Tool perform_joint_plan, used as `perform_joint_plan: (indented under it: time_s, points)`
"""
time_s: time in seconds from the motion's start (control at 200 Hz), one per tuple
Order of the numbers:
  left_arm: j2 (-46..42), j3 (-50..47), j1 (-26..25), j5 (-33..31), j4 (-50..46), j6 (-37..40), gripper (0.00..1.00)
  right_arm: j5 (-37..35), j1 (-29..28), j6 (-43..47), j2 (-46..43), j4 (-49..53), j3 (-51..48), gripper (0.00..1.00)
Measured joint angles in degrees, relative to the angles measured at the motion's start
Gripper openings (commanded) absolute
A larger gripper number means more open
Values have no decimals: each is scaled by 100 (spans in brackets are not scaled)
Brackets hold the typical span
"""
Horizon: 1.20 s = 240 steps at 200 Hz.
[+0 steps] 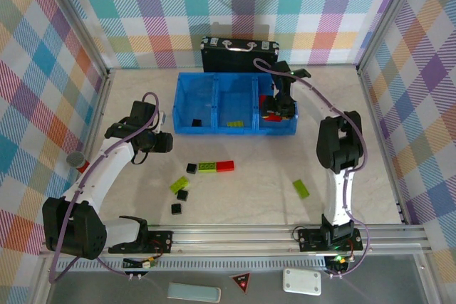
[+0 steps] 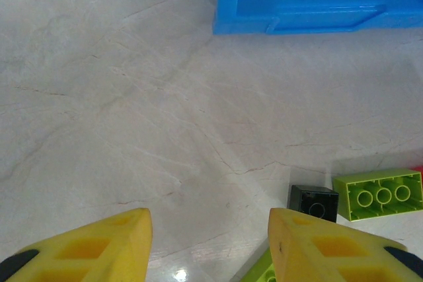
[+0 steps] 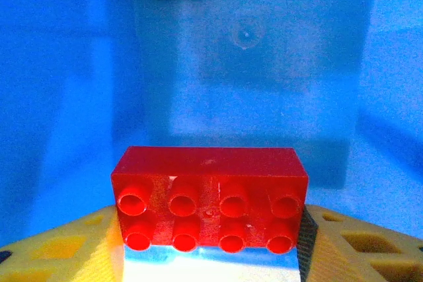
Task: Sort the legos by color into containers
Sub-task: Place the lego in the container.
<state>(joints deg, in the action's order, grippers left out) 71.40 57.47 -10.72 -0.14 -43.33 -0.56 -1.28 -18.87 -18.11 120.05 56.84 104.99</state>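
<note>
Right fingers (image 3: 59, 249) apparently clamping red brick (image 3: 209, 196) in right compartment of blue tray (image 1: 206, 131), left fingers (image 2: 92, 246) partly open, empty, above counter (image 2: 132, 97).

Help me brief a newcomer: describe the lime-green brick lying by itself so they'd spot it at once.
Find the bright-blue three-compartment plastic tray at the back of the pale table, then come forward on the right, beside the right arm. There a flat lime-green rectangular plastic brick lies on bare tabletop. The other loose bricks cluster left of centre; this one lies alone, touching nothing.
</note>
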Motion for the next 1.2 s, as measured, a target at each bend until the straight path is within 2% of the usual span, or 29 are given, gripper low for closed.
perform_joint_plan:
  time_s: [0.55,1.2]
  points:
    - [0,0,0,-39,0,0,50,1314,348,192,520,-264,-15,63]
    - [0,0,0,-37,2,0,50,1600,435,190,529,-323,-116,72]
